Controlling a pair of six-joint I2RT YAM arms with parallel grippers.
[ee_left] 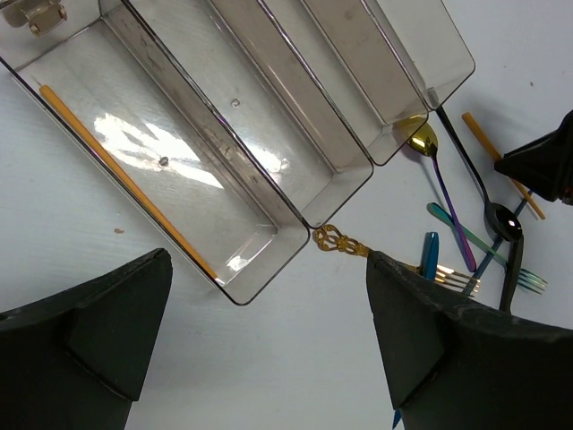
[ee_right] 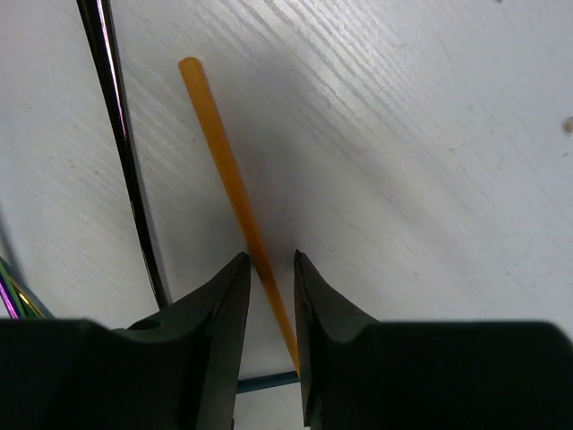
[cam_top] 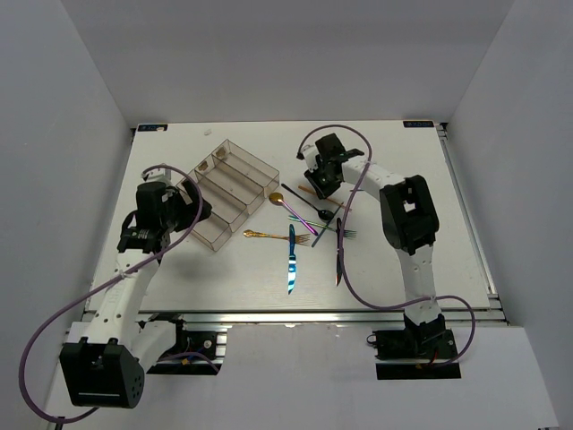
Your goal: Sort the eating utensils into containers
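Utensils [cam_top: 291,269] lie scattered near the middle of the table [cam_top: 224,279], at 3 o'clock from the tray [cam_top: 235,170].

The right arm reaches forward and bends toward 10 o'clock. It points the right gripper [cam_top: 319,186] down at the scatter's 12 o'clock edge. In the wrist view its black fingers stand narrowly apart, one on each side of an orange chopstick [ee_right: 215,134]. Whether they pinch the stick I cannot tell.

The left arm leans toward 1 o'clock. The left gripper [cam_top: 199,210] is spread wide and empty above the tray's near end.

The orange chopstick is a thin, matte, round-ended rod lying flat, running from 11 to 5 o'clock in the wrist view. A glossy black handle [ee_right: 121,134] lies near it at 9 o'clock.

The tray is clear, smoky plastic with four long, narrow compartments. A second chopstick [ee_left: 125,175], also orange, lies along the wall of the compartment nearest the left arm.

A gold fork [ee_left: 338,240] with an ornate pierced handle ends just beside the tray's corner. A spoon [ee_left: 421,139] with a gold bowl and purple handle sits at the tray's end. A blue knife [ee_left: 431,255] gleams like polished metal.
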